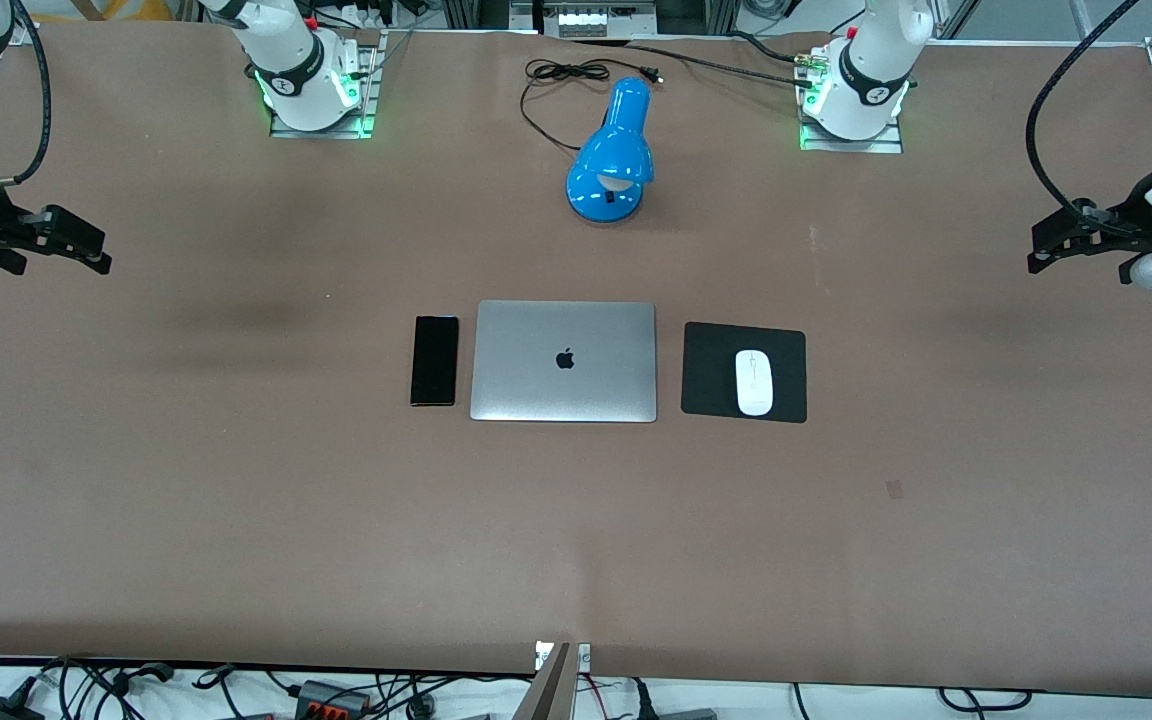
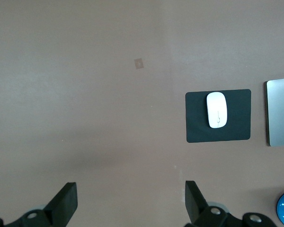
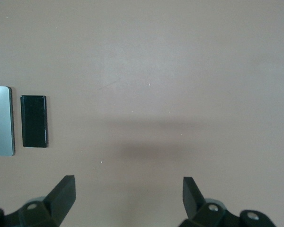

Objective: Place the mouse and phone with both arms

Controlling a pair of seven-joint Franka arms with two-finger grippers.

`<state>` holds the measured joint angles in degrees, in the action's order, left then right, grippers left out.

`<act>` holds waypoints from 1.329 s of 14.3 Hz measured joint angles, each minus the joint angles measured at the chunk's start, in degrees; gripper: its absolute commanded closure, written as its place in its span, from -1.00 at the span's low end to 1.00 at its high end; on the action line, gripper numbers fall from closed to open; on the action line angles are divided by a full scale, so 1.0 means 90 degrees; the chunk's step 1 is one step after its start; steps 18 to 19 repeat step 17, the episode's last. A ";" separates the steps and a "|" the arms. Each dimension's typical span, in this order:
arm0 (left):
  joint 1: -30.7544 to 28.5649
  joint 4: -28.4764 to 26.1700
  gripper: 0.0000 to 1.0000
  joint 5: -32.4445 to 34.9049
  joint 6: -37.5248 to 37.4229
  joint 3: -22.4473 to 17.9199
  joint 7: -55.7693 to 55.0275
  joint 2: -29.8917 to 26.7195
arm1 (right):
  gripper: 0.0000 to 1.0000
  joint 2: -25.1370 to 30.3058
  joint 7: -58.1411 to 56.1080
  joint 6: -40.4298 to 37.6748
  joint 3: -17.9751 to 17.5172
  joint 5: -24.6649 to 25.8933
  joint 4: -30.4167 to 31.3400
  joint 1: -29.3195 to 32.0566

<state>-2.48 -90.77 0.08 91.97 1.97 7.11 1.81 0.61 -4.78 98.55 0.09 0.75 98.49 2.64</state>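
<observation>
The white mouse [image 1: 754, 382] lies on a black square pad [image 1: 706, 372] beside the closed silver laptop [image 1: 564, 361], toward the left arm's end of the table. It also shows in the left wrist view [image 2: 217, 109]. The black phone [image 1: 435, 360] lies flat beside the laptop, toward the right arm's end, and shows in the right wrist view [image 3: 34, 121]. My left gripper [image 1: 1043, 252] [image 2: 131, 198] is open and empty, high over bare table at its end. My right gripper [image 1: 94, 251] [image 3: 128, 194] is open and empty, high over bare table at its end.
A blue desk lamp [image 1: 613, 152] with a black cord [image 1: 556, 72] stands between the arm bases, farther from the front camera than the laptop. The brown table [image 1: 236, 520] spreads wide around the objects. Cables hang below its front edge.
</observation>
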 measured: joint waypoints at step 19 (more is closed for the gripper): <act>-0.0022 0.0000 -1.00 0.0000 -0.0016 0.0000 0.0000 0.0001 | -1.00 0.0104 -0.0071 -0.0006 -0.0008 -0.0001 0.0000 -0.0003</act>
